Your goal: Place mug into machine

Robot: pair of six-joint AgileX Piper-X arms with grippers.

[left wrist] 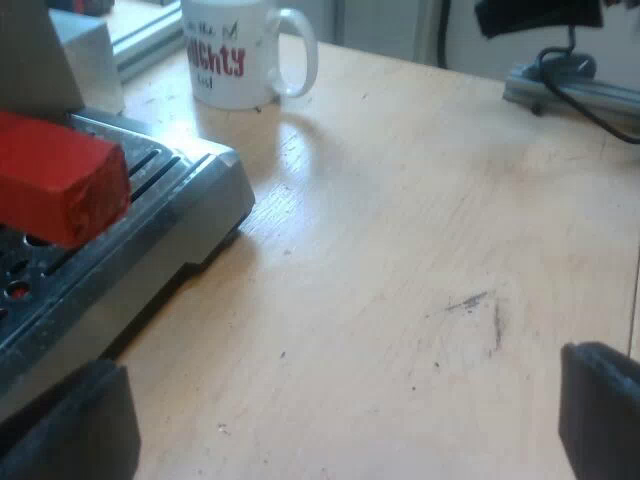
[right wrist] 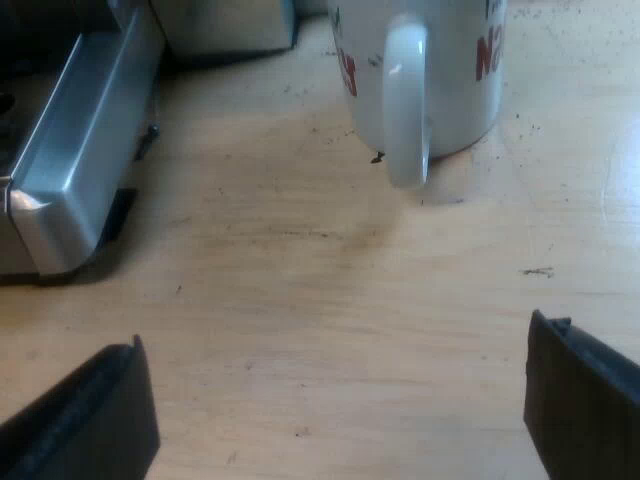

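A white mug (right wrist: 425,70) with red lettering stands upright on the wooden table, its handle (right wrist: 405,105) turned toward my right gripper (right wrist: 340,410). That gripper is open and a short way back from the mug, with bare wood between its fingers. The same mug (left wrist: 235,50) stands on the table beyond the espresso machine's metal drip tray (left wrist: 130,230). The holder's red handle end (left wrist: 60,180) sticks out above that tray. My left gripper (left wrist: 340,420) is open over the table beside the tray and holds nothing.
The machine's drip tray corner (right wrist: 75,170) lies close to the mug, with a strip of table between them. A grey metal rail (left wrist: 580,95) with a black clamp sits at the table's edge beyond the left gripper.
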